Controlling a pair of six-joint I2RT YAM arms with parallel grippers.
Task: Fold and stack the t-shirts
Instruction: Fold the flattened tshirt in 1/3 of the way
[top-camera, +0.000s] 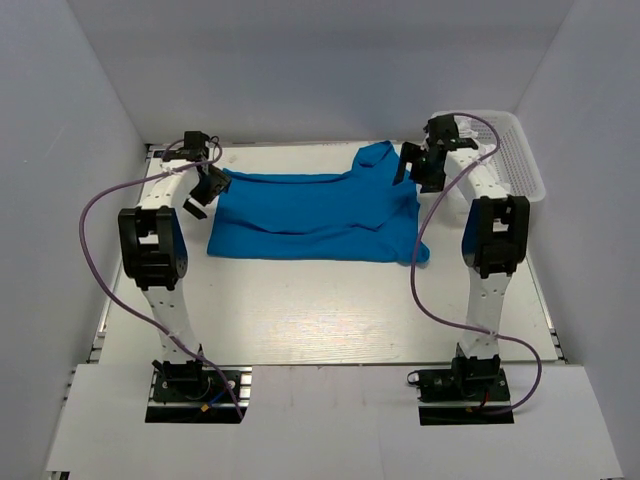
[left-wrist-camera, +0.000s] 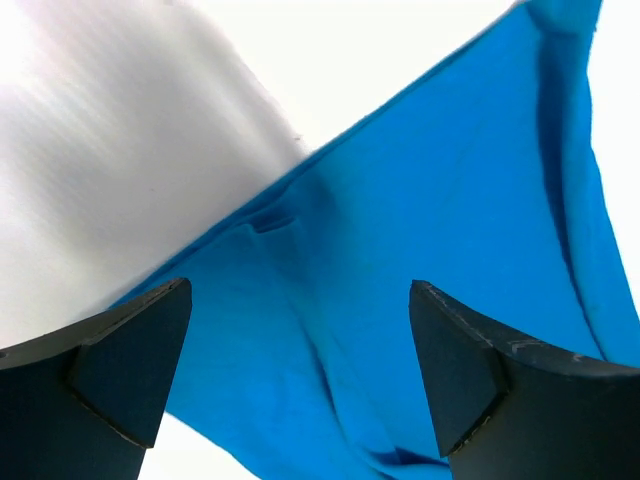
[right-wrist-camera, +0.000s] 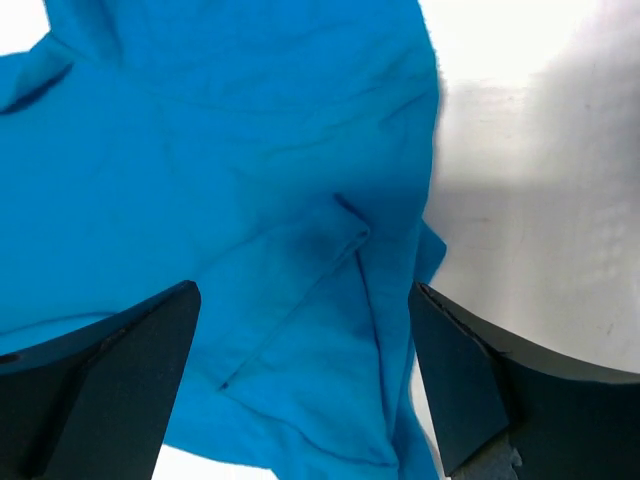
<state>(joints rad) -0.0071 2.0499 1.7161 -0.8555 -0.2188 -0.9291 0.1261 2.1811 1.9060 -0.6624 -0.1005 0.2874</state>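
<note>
One blue t-shirt (top-camera: 315, 215) was found lying flat across the far half of the desk (top-camera: 330, 310), rumpled, with a sleeve poking out at its far right corner. Folding was judged barely begun, and no stack was seen. The left pincer (left-wrist-camera: 300, 330) and right pincer (right-wrist-camera: 305, 330) were held wide over opposite ends, gripping nothing. A pale, wood-grained desk, grey walls on three sides and a white basket (top-camera: 520, 160) at far right were noted.
</note>
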